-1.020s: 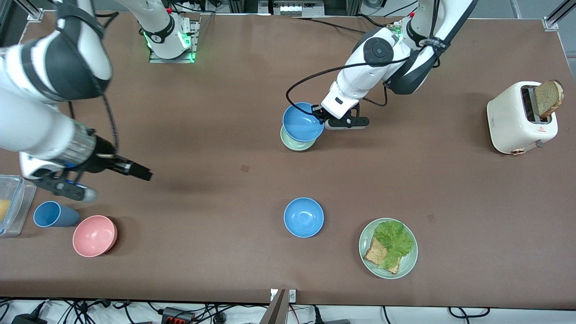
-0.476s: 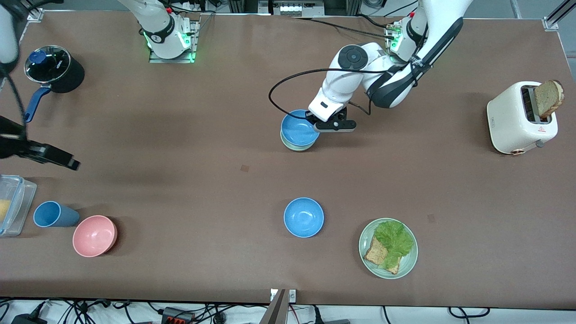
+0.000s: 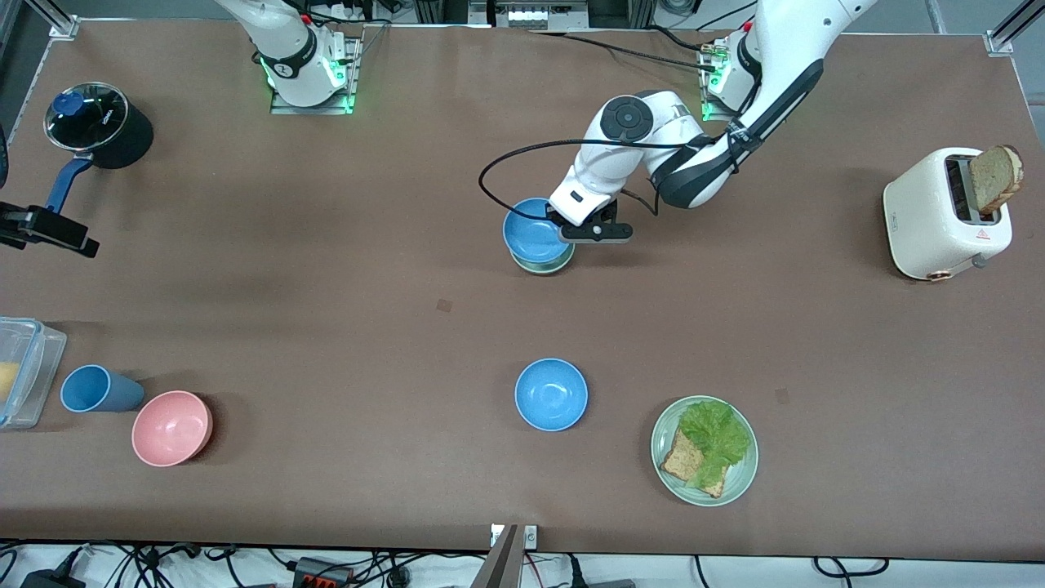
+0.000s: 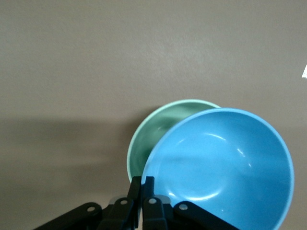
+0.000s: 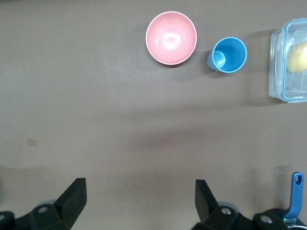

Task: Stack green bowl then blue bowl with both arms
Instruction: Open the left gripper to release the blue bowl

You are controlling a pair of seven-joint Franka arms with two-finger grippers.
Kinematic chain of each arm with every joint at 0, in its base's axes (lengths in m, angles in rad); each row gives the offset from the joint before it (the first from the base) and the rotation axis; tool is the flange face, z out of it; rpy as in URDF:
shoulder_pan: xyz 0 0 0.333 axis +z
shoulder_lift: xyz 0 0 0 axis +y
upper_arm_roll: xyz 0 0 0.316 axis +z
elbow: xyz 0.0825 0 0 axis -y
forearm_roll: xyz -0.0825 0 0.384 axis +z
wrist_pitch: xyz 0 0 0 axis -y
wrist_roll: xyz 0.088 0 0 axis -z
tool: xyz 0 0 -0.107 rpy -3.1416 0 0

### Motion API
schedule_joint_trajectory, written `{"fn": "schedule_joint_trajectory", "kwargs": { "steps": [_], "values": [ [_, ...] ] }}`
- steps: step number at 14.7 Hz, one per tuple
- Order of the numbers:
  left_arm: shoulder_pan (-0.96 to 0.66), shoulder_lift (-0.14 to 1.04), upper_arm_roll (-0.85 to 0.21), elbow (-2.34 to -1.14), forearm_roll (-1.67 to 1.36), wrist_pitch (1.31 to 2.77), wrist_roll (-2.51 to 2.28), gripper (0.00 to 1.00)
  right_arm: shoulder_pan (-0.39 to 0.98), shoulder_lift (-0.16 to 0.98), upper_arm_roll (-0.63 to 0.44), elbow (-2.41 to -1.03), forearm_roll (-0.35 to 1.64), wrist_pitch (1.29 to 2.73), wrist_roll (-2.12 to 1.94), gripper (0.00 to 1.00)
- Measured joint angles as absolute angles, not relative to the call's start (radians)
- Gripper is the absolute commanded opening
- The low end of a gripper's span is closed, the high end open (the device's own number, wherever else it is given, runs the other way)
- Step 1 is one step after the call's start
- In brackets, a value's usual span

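Your left gripper pinches the blue bowl's rim, now lowered over the green bowl mid-table, still offset; release looks close; both bowls appear empty. Your right gripper, fingers spread, has withdrawn to the table's edge beside the pot; the plate holds lettuce and bread.
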State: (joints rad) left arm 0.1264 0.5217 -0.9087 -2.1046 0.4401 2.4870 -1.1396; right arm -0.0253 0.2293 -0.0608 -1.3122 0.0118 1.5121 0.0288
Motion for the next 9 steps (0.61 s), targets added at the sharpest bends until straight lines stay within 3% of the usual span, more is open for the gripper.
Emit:
{"fn": "schedule_joint_trajectory", "kwargs": {
  "steps": [4, 9],
  "values": [
    [0.152, 0.519, -0.907, -2.076, 0.44, 2.442, -1.153, 0.44, -0.025, 0.222, -0.054, -1.323, -0.023, 1.507, -0.007, 1.0],
    [0.254, 0.507, -0.967, -1.884, 0.452, 2.169, -1.117, 0.48, -0.025, 0.132, -0.053, -1.476, -0.023, 1.562, -0.012, 1.0]
  ]
}}
